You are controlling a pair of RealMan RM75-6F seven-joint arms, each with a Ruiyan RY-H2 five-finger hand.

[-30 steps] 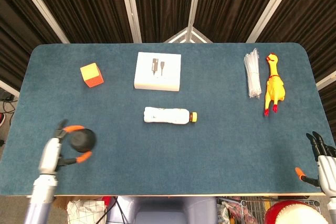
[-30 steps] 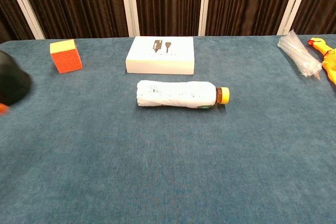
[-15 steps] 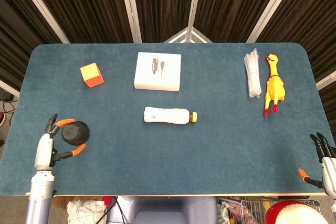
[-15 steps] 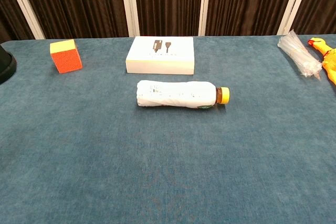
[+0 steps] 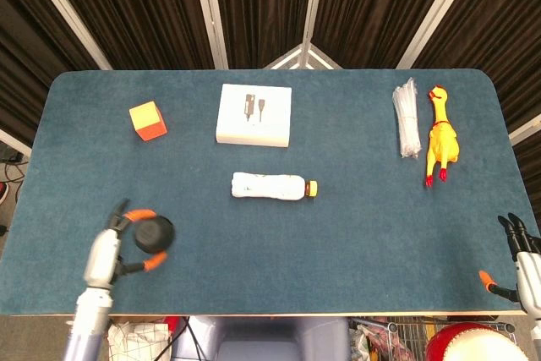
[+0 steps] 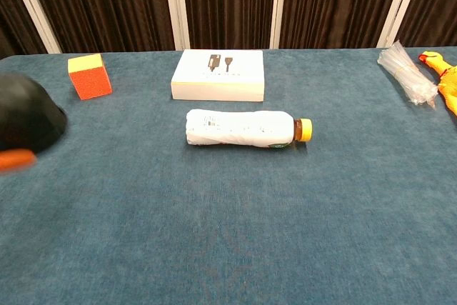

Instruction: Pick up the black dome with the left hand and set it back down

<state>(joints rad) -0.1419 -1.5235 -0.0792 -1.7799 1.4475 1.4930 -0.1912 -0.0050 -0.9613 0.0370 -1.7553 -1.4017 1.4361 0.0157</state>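
Note:
The black dome point(image 5: 153, 233) is near the table's front left corner, and my left hand point(image 5: 116, 244) grips it from the left, with orange-tipped fingers point(image 5: 142, 214) curled over its far and near sides. In the chest view the dome point(image 6: 28, 116) looms large at the left edge, seemingly above the cloth, with one blurred orange fingertip point(image 6: 14, 161) under it. My right hand point(image 5: 525, 258) hangs at the front right table edge, fingers spread and holding nothing.
An orange cube point(image 5: 148, 120) and a white box point(image 5: 254, 115) lie at the back left. A white bottle point(image 5: 272, 186) lies on its side mid-table. A plastic packet point(image 5: 407, 119) and yellow rubber chicken point(image 5: 440, 135) lie back right.
My left hand has carried the dome right and toward the front edge; in the chest view it has come further into frame and looks larger. The right hand has barely moved.

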